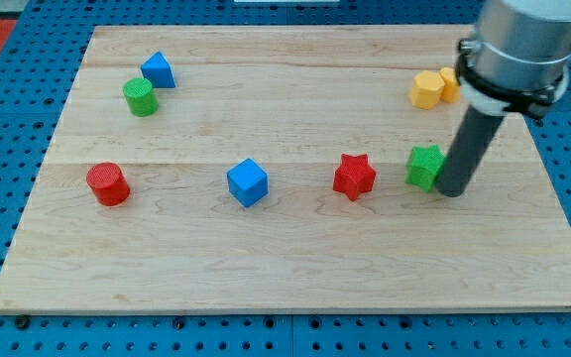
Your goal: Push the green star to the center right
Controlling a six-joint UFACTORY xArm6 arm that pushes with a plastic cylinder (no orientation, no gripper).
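Observation:
The green star (424, 166) lies right of the board's centre, at mid height. My tip (451, 191) rests on the board just to the star's right, touching or almost touching its right side. The dark rod rises from the tip to the grey arm at the view's top right and hides the star's right edge. A red star (354, 177) lies a short way to the green star's left.
On the wooden board (295, 268): a blue cube (248, 182) at centre, a red cylinder (108, 184) at left, a green cylinder (140, 97) and a blue triangular block (158, 70) at top left, two yellow blocks (431, 88) at top right.

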